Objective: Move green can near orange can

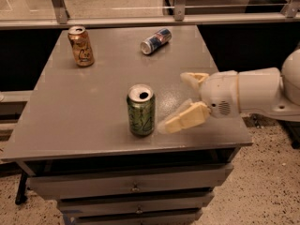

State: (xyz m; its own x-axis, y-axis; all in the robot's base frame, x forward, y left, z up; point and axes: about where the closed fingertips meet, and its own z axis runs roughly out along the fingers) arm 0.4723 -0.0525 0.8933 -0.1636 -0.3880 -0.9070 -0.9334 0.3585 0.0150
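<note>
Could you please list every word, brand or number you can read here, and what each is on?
Nothing here reads clearly.
On the orange can: a dark script logo, too blurred to read.
On the green can: dark squiggly markings, not legible.
On the blue-and-silver can, lying on its side: markings too small to read.
On the pincer, open just right of the green can: no lettering visible.
</note>
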